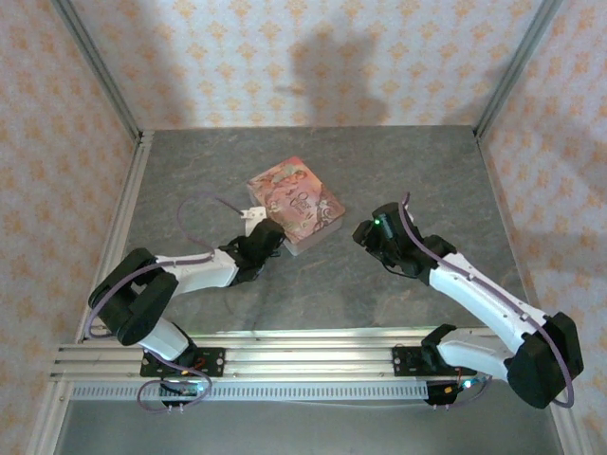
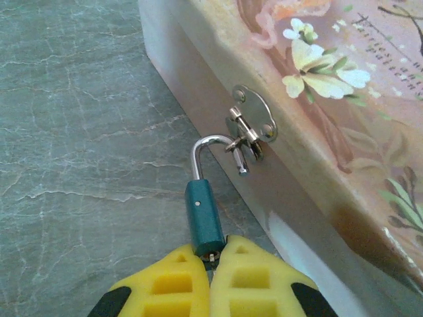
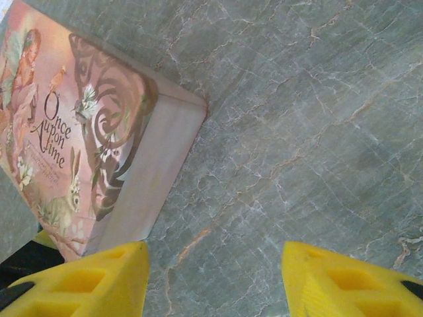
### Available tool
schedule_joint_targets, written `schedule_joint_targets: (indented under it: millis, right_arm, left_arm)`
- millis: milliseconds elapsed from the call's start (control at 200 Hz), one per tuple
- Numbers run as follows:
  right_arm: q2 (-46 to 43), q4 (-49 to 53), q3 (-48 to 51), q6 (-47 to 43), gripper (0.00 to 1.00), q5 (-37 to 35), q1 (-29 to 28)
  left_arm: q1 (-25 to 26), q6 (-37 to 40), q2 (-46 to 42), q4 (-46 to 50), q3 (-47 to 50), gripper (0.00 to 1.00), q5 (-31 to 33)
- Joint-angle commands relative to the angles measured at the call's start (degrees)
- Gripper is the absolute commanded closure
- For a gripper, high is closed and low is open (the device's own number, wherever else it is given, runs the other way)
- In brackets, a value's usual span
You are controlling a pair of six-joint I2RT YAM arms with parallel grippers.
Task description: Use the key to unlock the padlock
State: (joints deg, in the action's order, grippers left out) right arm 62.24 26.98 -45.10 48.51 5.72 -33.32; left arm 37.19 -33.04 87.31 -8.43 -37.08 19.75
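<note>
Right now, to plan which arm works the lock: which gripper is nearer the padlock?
Left. The left gripper is shut on the lower end of the padlock, beside the tin. The right gripper hangs open over the table, across the tin from it.

A: The padlock (image 2: 203, 214) body? Smooth teal with a satin sheen, and it looks painted. Its shackle (image 2: 195, 165) is bright polished metal.
B: The hasp (image 2: 261, 112) on the tin (image 2: 344, 152) is shiny metal too. The tin's printed lid looks softly glossy.
A: The bench (image 2: 79, 132) is matt grey, stone-veined.
B: The left gripper (image 2: 213, 254) has matt yellow plastic jaws, moulded with hollows.
</note>
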Motion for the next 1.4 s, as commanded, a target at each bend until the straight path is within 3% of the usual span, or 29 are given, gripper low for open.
schedule_joint_targets:
  millis: [0,175,345,551,926,1396]
  right_arm:
    - [-1.2,-0.1,0.7,-1.3,0.44,-2.3,0.4]
    - [-1.8,1.0,0.4,-2.5,0.44,-3.6,0.4]
    - [-3.0,0.7,1.1,-2.7,0.44,-4.8,0.4]
    - [-3.0,-1.2,2.4,-2.5,0.44,-4.7,0.4]
    - [-2.9,-2.6,4.0,-2.4,0.44,-4.7,0.4]
    - [-2.8,-3.2,4.4,-2.6,0.43,-6.3,0.4]
  left_arm:
    - [-0.9,-1.7,-2.0,-1.7,1.9,1.00,2.3]
    - [-1.4,-4.9,-5.3,-3.6,3.3,1.00,4.5]
    - [-2.3,-0.6,-8.0,-12.3,5.0,1.00,-1.3]
    - [-5.6,2.1,-8.0,-10.9,5.0,1.00,-7.1]
    - [-7.0,3.9,-5.9,-11.7,12.8,1.00,-4.9]
    - [-6.8,4.1,-8.9,-13.7,10.6,1.00,-2.8]
